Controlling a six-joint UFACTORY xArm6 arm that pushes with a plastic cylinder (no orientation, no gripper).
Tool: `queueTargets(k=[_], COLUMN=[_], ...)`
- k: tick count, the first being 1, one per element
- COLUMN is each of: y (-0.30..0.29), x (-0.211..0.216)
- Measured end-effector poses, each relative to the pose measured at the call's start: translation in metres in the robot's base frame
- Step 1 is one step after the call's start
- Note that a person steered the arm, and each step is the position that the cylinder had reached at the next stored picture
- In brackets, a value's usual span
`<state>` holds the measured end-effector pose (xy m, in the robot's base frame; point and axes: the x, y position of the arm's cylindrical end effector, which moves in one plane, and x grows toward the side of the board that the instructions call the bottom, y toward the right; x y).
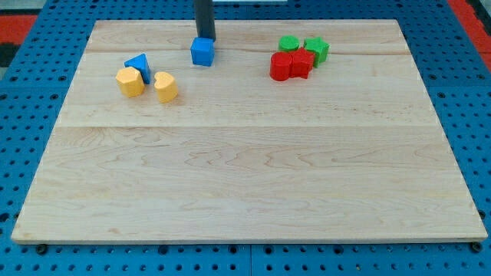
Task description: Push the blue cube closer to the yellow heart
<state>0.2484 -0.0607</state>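
Observation:
The blue cube (202, 52) sits near the view's top, left of centre. My tip (205, 37) stands just behind it, touching or nearly touching its top edge. The yellow heart (165, 87) lies below and to the left of the cube, about a block's width away. A second yellow block (130, 81), six-sided, sits left of the heart. A blue triangular block (139, 66) rests just above those two yellow blocks.
Two red blocks (290, 65) sit side by side at the view's upper right, with two green blocks (304, 47) right behind them. The wooden board (245, 176) lies on a blue pegboard.

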Motion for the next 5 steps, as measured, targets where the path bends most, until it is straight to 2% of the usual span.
queueTargets(k=[3,5], y=[0.0,-0.033], x=[0.03,0.046])
